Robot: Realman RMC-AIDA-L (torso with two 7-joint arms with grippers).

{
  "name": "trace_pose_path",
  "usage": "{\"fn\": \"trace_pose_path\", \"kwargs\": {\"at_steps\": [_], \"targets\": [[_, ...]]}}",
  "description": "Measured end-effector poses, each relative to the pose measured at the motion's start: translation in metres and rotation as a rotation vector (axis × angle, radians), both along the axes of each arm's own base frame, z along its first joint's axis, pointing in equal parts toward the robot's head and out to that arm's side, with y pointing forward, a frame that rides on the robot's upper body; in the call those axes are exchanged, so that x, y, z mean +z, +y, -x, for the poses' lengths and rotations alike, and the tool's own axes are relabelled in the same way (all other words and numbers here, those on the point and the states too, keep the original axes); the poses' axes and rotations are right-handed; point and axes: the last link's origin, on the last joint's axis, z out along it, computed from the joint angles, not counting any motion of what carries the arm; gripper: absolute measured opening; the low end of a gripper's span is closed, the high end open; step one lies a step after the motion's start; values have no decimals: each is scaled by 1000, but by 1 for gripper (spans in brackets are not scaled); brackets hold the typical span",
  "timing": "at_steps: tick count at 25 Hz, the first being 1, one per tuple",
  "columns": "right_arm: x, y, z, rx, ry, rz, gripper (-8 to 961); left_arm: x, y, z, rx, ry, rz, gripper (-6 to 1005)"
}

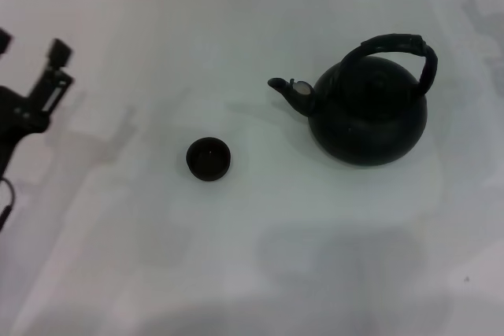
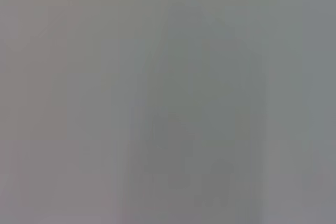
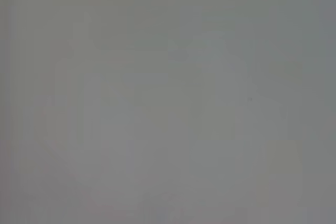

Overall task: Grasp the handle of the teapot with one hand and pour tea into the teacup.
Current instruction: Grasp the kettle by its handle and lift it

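The teapot (image 1: 368, 120) stands upright on the white table at the right of the head view, its short spout pointing left toward the teacup. Its handle (image 1: 398, 45) arches over the top. The teacup (image 1: 209, 158) is a small dark round cup standing left of the teapot, apart from it. My left gripper (image 1: 30, 46) is at the far left edge of the head view, fingers apart and empty, well away from both. My right gripper is out of view. Both wrist views show only blank grey blur.
The white table (image 1: 260, 257) spreads around the teapot and the cup, with faint shadows on it. A cable hangs by my left arm at the left edge (image 1: 5, 202).
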Motion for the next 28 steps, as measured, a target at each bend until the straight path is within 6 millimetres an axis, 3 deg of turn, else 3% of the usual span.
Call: {"fn": "trace_pose_path", "kwargs": {"at_steps": [6, 10, 19, 28], "targets": [[3, 1, -2, -17, 14, -15, 876, 15, -6, 17, 108, -20, -99, 879], [2, -2, -14, -67, 11, 29, 876, 22, -11, 34, 226, -41, -163, 879], [2, -15, -29, -91, 177, 130, 876, 19, -6, 56, 382, -42, -139, 880], [43, -27, -14, -76, 215, 430, 873, 26, -6, 63, 424, -45, -177, 880]]}}
